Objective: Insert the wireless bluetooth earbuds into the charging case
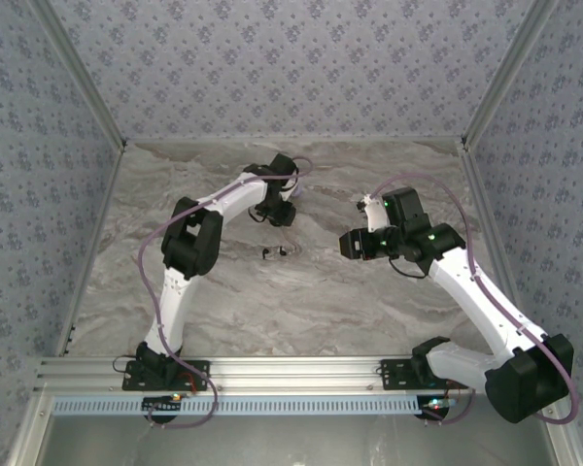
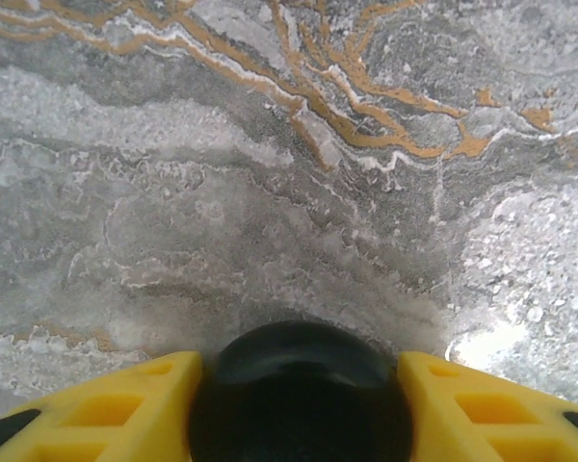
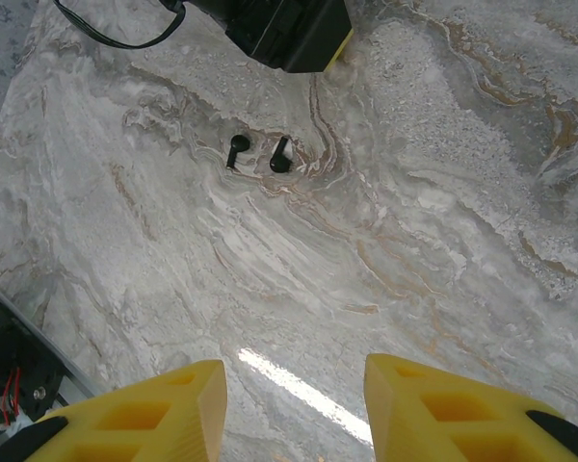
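Two white arms reach out over the marbled grey tabletop [image 1: 223, 301], one from each lower corner of the overhead view. The left gripper [image 1: 280, 212] hangs just above the middle of that view. The right gripper [image 1: 350, 245] sits right of centre and points leftward toward it, the two well apart. I count one charging case [image 2: 299, 404], a round, glossy black puck at the bottom middle of the left wrist view, lodged between that gripper's two yellow fingers [image 2: 125, 404]. The jaws are drawn in to about the case's width, with a finger meeting each side of it, so they hold the case. Whether it rests on the tabletop or is lifted clear I cannot tell. I count two tiny black earbuds [image 3: 280, 157], lying side by side on bare marble in the upper middle of the right wrist view, close to each other but not touching. From overhead they are two dark specks just below the left gripper, near the centre of the frame. Above them, at the top edge of the right wrist view, is the dark body of the left gripper, with a black cable [image 3: 116, 34] looping off to its left. At the bottom of that same view stand the right gripper's two yellow fingers. Its jaws are moderately apart, with only bare marble between them, well away from the earbuds.
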Controlling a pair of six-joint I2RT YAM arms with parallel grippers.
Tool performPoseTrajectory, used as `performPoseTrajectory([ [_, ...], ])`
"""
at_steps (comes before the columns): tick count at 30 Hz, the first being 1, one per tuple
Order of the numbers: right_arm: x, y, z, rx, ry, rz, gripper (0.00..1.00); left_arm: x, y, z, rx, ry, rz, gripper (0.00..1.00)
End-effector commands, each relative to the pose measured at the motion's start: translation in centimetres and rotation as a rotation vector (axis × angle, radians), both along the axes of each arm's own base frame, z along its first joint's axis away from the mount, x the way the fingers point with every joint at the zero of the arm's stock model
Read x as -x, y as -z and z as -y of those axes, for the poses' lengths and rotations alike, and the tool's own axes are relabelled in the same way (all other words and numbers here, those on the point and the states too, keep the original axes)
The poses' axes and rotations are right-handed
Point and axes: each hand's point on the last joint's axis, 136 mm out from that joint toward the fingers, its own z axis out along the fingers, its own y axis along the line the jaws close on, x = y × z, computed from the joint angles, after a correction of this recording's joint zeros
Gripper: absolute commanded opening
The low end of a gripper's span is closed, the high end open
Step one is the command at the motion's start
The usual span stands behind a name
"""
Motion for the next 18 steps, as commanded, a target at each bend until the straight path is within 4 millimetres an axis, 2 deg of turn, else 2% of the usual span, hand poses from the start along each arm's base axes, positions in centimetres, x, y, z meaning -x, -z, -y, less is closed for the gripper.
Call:
performPoseTrajectory([
  [1, -0.4, 0.5, 0.5, 0.017, 0.031, -0.007, 0.44, 1.2, -1.5, 1.1, 0.031, -0.061, -0.017, 0.49],
  [9, -1.1, 2.4, 2.2, 0.067, 0.106, -0.046, 0.44, 3.3, -1.8, 4.0, 0.093, -0.193, -0.042, 0.43],
  [18, -1.2, 4.3, 4.0, 0.072, 0.172, -0.100, 0.44, 5.8, -1.2, 5.9, 0.092, -0.242, -0.060, 0.44],
])
